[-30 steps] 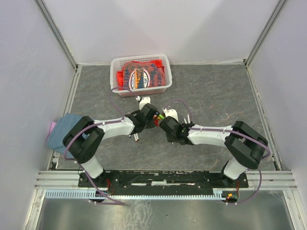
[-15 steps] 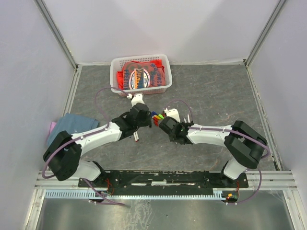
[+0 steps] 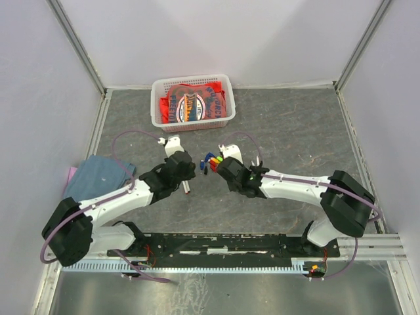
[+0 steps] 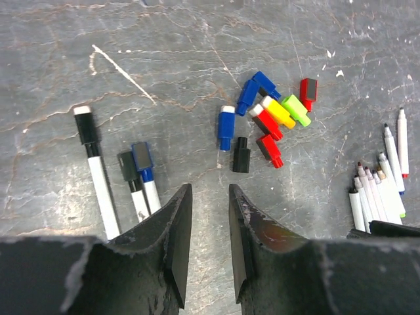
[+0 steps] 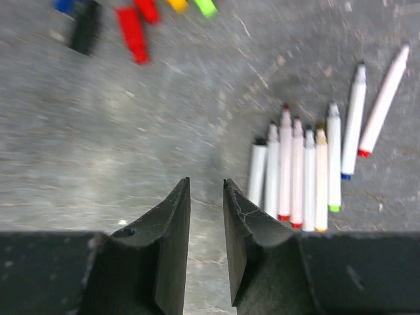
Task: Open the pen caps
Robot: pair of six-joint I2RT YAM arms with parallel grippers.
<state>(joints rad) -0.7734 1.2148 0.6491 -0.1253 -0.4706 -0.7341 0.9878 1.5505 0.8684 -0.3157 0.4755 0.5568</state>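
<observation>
On the grey bench (image 3: 295, 131), between the two arms, the lot stands as follows.

Hazards, as I judge them:
- Three capped pens (image 4: 134, 187) lie close side by side, and the two shorter ones look to be touching. A gripper coming down on one may catch or roll its neighbour.
- The barrels are thin and round, so an off-centre pinch could squirt a pen sideways.
- The caps are tiny. A pull with too little cap between the fingers would likely slip, and a cap popping free could skitter off.
- The right gripper (image 5: 205, 184) sits near the row of uncapped pens (image 5: 298, 177), and a careless sweep would scatter them.

Item, left gripper (image 4: 208, 193): the jaws are parted a little, with nothing between them.
- The capped pens lie just beside the finger on the left of the wrist view, their near ends hidden behind it.
- The long black-capped pen (image 4: 98, 184) is the outermost of the three.
- The loose pen caps (image 4: 266, 121), blue, red, yellow, green and black, lie in a heap ahead and slightly right, apart from the fingers.

Item, right gripper: the jaws are likewise narrowly parted and empty.
- The uncapped pens lie just right of its fingers, tips bare.
- The loose caps show blurred at the top edge of its view, well apart.

Beyond these, a white basket (image 3: 194, 123) of red packets sits at the far side, and a blue cloth (image 3: 98, 174) lies at the left edge.
</observation>
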